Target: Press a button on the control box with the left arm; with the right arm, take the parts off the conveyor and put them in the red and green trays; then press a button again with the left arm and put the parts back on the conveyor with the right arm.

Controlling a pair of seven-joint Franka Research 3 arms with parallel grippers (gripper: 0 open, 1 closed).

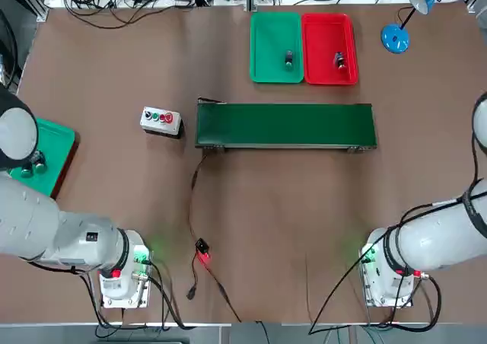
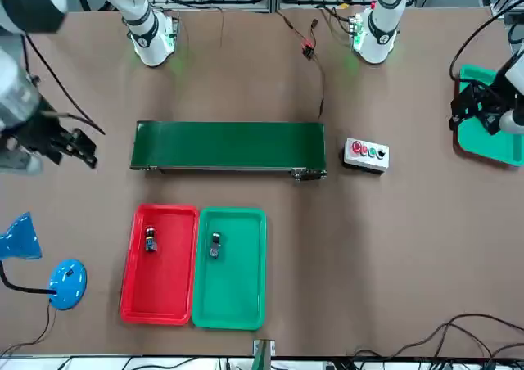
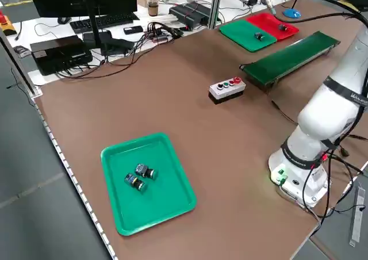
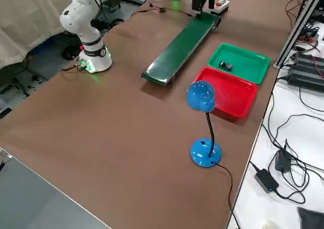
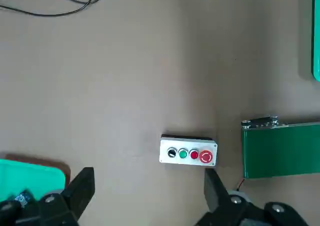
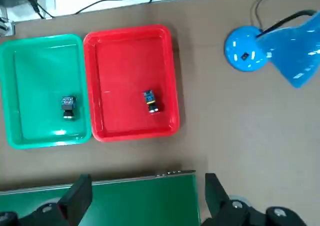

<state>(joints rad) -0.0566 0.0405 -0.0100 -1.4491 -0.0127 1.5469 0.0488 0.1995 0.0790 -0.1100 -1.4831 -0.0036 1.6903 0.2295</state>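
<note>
The light-grey control box (image 1: 160,120) sits just left of the dark-green conveyor (image 1: 285,123), whose belt is bare. Behind the belt lie the green tray (image 1: 266,32) and the red tray (image 1: 319,32), side by side. One small dark part (image 1: 288,59) rests in the green tray and another part (image 1: 339,60) in the red one. My left gripper (image 5: 149,191) hangs open above the table, left of the control box (image 5: 188,155). My right gripper (image 6: 145,196) is open over the conveyor's right end, empty, with both trays ahead of it.
A green tray holds two small pieces at the table's left edge. A blue desk lamp (image 1: 396,38) stands right of the red tray. A cable with a red-lit connector (image 1: 202,254) runs from the conveyor toward the front.
</note>
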